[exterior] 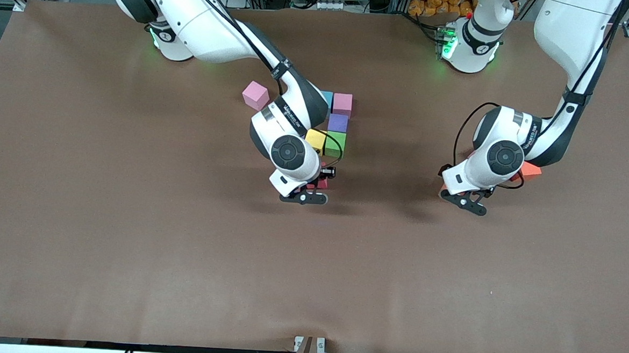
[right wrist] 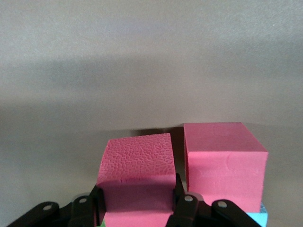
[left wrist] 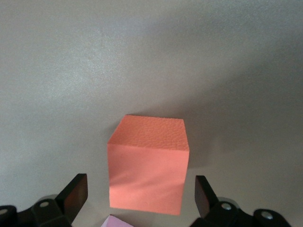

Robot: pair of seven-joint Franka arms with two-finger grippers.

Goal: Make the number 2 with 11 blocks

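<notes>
Two pink blocks, plus single blue, purple, yellow and green ones, sit mid-table, partly hidden by the right arm. Right gripper pinches a red block beside another red one, clear only in its wrist view. Left gripper gapes wide around an orange block.

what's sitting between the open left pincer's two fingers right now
An orange block sits on the table between the open left pincer's fingers, not yet gripped. The left wrist view shows it.
</notes>
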